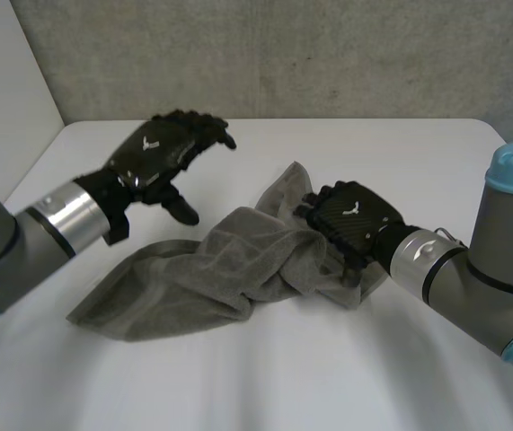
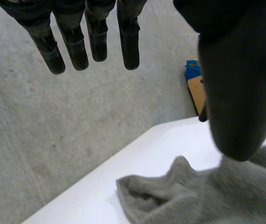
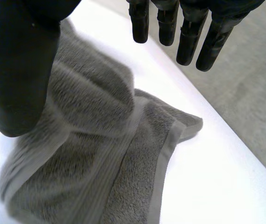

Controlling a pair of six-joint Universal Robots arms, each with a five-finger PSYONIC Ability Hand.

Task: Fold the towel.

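Observation:
A grey towel (image 1: 211, 269) lies crumpled on the white table (image 1: 400, 153), stretched from the left front to a raised corner near the middle. My left hand (image 1: 157, 153) hovers above the table behind the towel's left part, fingers straight and thumb apart, holding nothing. In the left wrist view its fingers (image 2: 93, 42) spread above a towel (image 2: 193, 196) corner. My right hand (image 1: 355, 215) is at the towel's right end, low over the cloth. Seen from the right wrist, its fingers (image 3: 188, 37) are straight and the thumb stands apart, with the towel (image 3: 109, 154) bunched under the palm and not pinched.
A grey concrete wall (image 1: 283, 54) rises behind the table's far edge. A blue and tan object (image 2: 195, 84) stands against that wall beyond the table. Bare white tabletop lies in front of and behind the towel.

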